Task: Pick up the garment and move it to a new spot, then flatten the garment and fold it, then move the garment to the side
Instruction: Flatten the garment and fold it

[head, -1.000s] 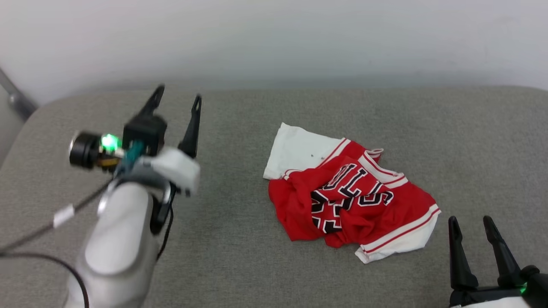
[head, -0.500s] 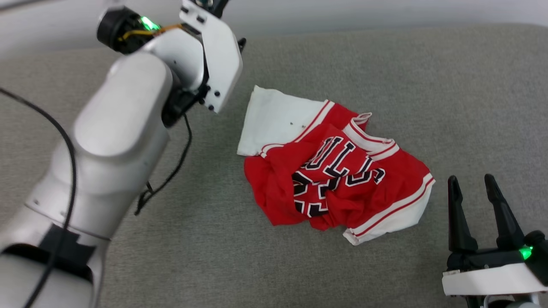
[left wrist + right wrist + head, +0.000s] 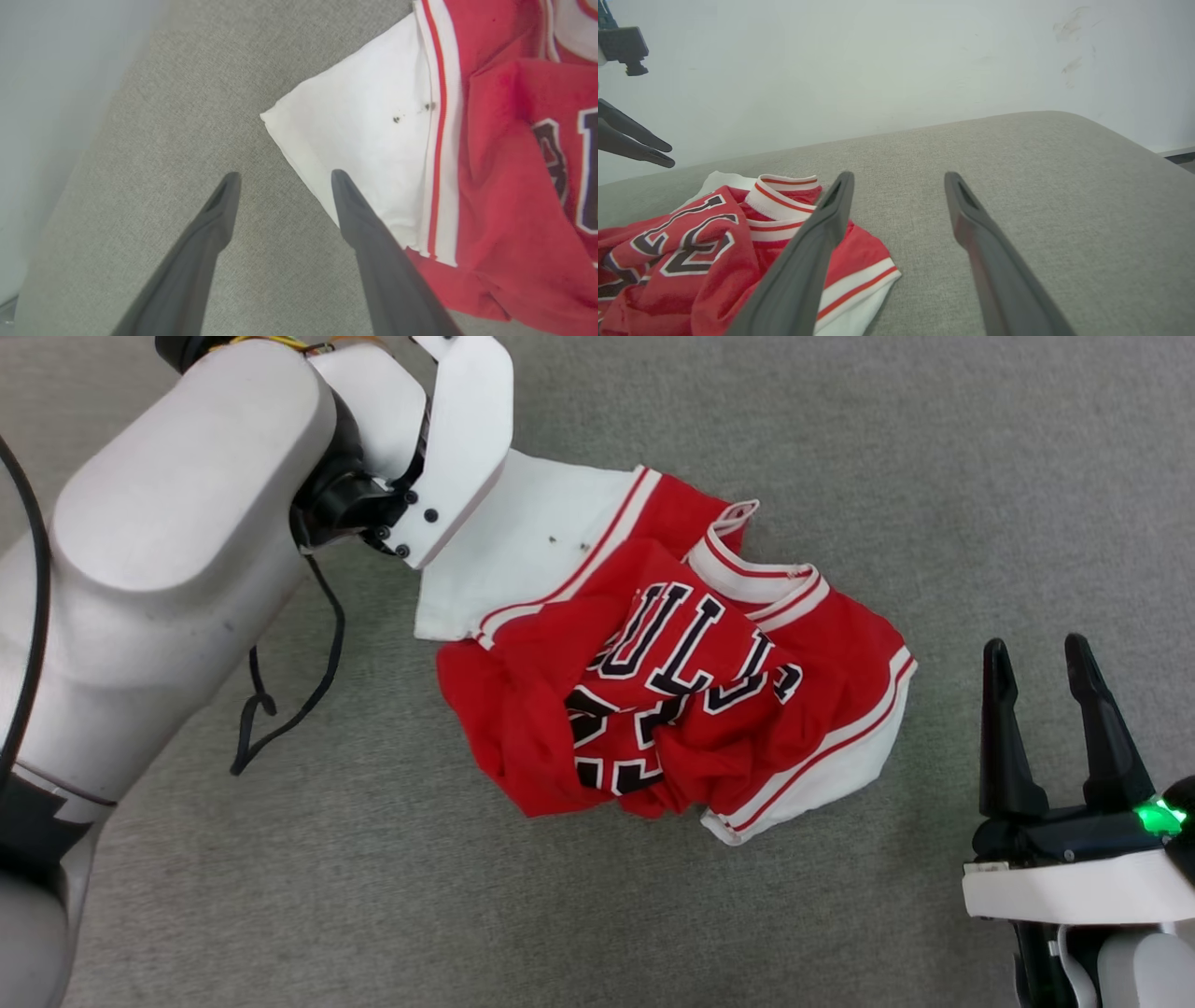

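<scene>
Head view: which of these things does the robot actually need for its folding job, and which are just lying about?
Part of the job:
- the garment, crumpled in a heap
- the left gripper, open, at the white sleeve
- the right gripper, open, beside the garment

Just there:
- the grey cushion underneath
- the black cable on the left arm

A grey woven cushion (image 3: 840, 448) bears one crumpled red-and-white garment (image 3: 523, 728).
</scene>
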{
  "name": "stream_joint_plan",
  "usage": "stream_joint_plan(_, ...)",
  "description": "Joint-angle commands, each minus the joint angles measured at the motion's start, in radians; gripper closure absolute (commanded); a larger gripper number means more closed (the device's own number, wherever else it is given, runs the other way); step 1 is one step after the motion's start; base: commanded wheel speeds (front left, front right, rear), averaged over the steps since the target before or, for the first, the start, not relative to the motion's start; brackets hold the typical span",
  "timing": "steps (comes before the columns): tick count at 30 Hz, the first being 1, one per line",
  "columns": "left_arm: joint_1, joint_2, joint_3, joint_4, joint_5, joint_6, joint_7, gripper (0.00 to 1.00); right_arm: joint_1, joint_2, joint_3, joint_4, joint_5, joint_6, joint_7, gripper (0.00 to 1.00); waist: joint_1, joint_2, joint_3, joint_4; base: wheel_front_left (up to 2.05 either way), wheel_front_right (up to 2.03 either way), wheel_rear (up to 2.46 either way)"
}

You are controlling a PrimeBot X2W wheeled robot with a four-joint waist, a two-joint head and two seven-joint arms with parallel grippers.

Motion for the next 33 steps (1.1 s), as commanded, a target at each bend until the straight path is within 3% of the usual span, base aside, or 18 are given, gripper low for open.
stream_joint_plan(1, -0.010, 0.009, -0.018, -0.001, -0.006, 0.001, 0.006, 0.00, -0.017, 0.002, 0.002, -0.006, 0.002, -0.001, -0.002, 0.00, -0.0002, -0.0001, 0.036, -0.031, 0.00, 0.00, 0.00)
stream_joint_plan(12, -0.011, 0.066, -0.211, 0.001, -0.065, 0.001, 0.089, 0.00, -0.060, 0.002, 0.006, -0.025, 0.022, -0.001, -0.002, 0.00, -0.0002, -0.0001, 0.112, -0.071, 0.00, 0.00, 0.00)
stream_joint_plan(13, -0.008, 0.070, -0.223, -0.005, -0.069, 0.001, 0.087, 0.27, -0.061, 0.002, 0.006, -0.025, 0.022, -0.001, -0.002, 0.00, -0.0002, -0.0001, 0.113, -0.071, 0.00, 0.00, 0.00)
stream_joint_plan(14, -0.004, 0.073, -0.231, -0.009, -0.078, 0.001, 0.083, 1.00, -0.061, 0.002, 0.005, -0.025, 0.022, -0.001, -0.002, 0.00, -0.0002, -0.0001, 0.114, -0.071, 0.00, 0.00, 0.00)
stream_joint_plan(25, -0.030, 0.093, -0.234, -0.064, -0.144, 0.001, -0.119, 1.00, 0.002, 0.002, -0.022, -0.015, -0.027, -0.001, -0.002, 0.00, -0.0002, -0.0001, -0.012, 0.030, 0.00, 0.00, 0.00)
stream_joint_plan(30, 0.019, 0.175, -0.235, -0.085, -0.182, 0.001, -0.181, 1.00, 0.038, 0.002, -0.034, -0.015, -0.056, -0.001, -0.002, 0.00, -0.0002, -0.0001, -0.079, 0.092, 0.00, 0.00, 0.00)
stream_joint_plan(31, 0.074, 0.227, -0.233, -0.064, -0.202, 0.004, -0.204, 1.00, 0.053, 0.002, -0.039, -0.017, -0.067, -0.001, -0.002, 0.00, -0.0002, -0.0001, -0.102, 0.120, 0.00, 0.00, 0.00)
stream_joint_plan(33, 0.114, 0.259, -0.232, -0.046, -0.217, 0.014, -0.217, 1.00, 0.060, 0.002, -0.037, -0.018, -0.073, -0.001, -0.002, 0.00, -0.0002, -0.0001, -0.110, 0.132, 0.00, 0.00, 0.00)
